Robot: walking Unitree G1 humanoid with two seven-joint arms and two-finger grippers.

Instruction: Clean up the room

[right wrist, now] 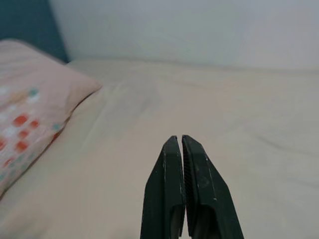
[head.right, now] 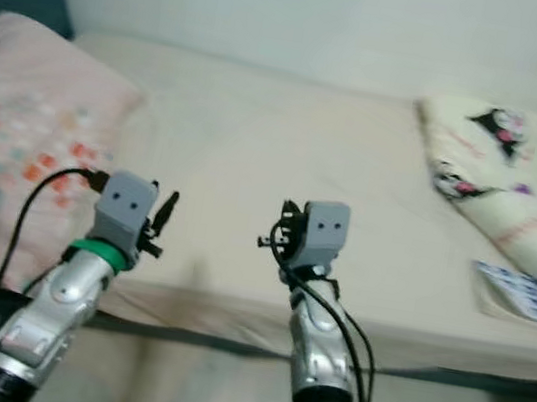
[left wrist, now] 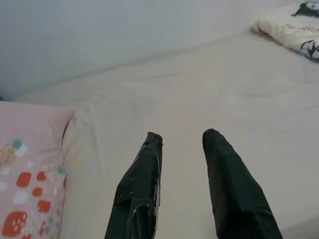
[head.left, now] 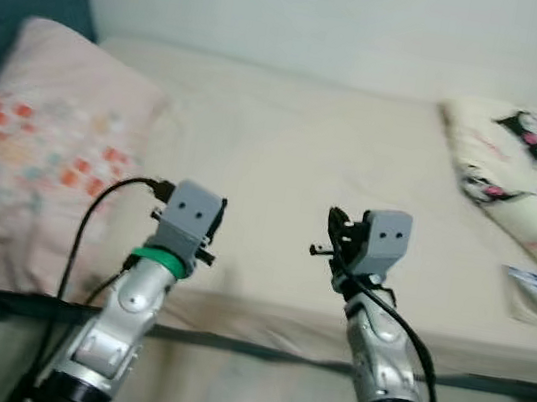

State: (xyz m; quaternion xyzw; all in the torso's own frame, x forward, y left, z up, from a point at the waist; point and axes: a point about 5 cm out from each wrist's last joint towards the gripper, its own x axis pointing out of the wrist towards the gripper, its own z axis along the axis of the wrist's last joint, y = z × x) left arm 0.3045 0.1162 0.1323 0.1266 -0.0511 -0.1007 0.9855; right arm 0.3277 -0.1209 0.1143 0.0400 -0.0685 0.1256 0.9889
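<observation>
Left eye view: both arms poised over the bed [head.left: 296,155], left tool [left wrist: 182,144] parted and empty, right tool [right wrist: 179,142] closed on nothing. Likely next: reach for the crumpled blanket [head.left: 526,169].

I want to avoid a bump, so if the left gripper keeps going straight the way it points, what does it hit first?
Most likely the bare bed sheet. The left gripper, fingers open, points over the mattress toward the wall, with the pillow off to one side. How far ahead it would touch down is unclear.
</observation>
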